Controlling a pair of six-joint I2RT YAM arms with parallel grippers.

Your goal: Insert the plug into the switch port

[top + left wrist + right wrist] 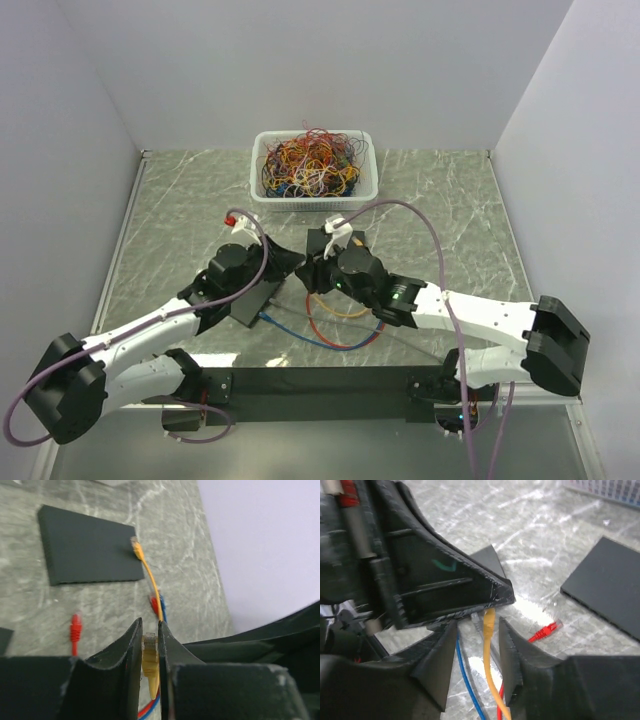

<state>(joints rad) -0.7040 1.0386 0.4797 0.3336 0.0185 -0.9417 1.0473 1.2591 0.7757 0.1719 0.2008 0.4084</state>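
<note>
left gripper [150, 639] clamped on the yellow plug [149, 655], bottom centre of its wrist view, right gripper [477, 626] spread apart around the yellow cable [489, 645], lower middle, not squeezing it

A yellow plug [149, 655] on an orange cable [150, 580] is held up; a red plug [75, 627] and a blue cable [465, 675] lie over the grey-green marbled tabletop [440, 200], near a matte black slab [90, 545] and a white basket [310, 202] of multicoloured wires [310, 165].

At frame centre the left fingers [125, 655], pinched on the yellow plug [149, 655], and the parted right fingers [440, 670] meet nose to nose over loose cables [335, 340], blocking passage there, while bare counter [460, 230] lies open left and right, below the basket [310, 200].
</note>
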